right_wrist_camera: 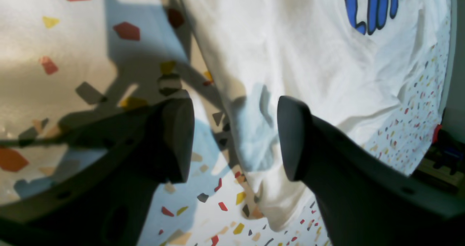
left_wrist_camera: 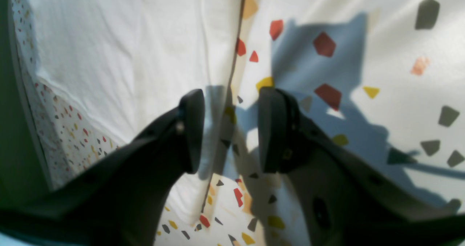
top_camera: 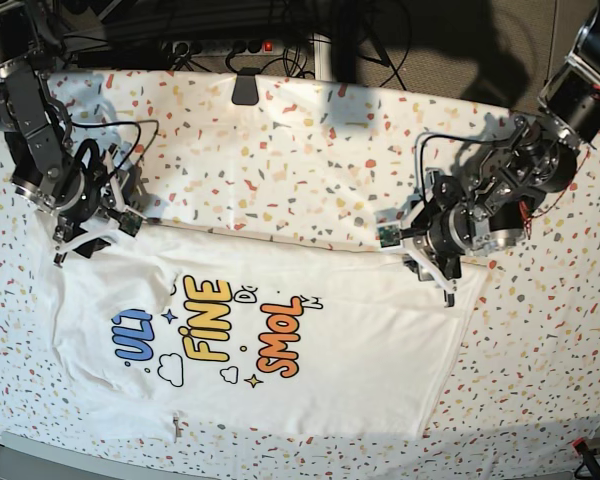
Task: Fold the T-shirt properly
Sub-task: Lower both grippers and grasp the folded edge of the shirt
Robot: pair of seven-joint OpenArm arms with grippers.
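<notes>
The terrazzo-speckled tablecloth (top_camera: pixel 310 150) covers the whole table, white and strewn with red, yellow and grey chips. Across its near half lies the T-shirt (top_camera: pixel 360 350), soft white cotton, print side up with shallow creases, its far side folded over part of the print, its rounded lettering in blue, yellow and orange among clouds and stars. Black cables run along the table's far edge. The left gripper (left_wrist_camera: pixel 229 129), matte black with blunt pads, stands spread over the shirt's edge, holding nothing. The right gripper (right_wrist_camera: pixel 234 140) is likewise spread, straddling the shirt's rumpled edge without pinching it.
</notes>
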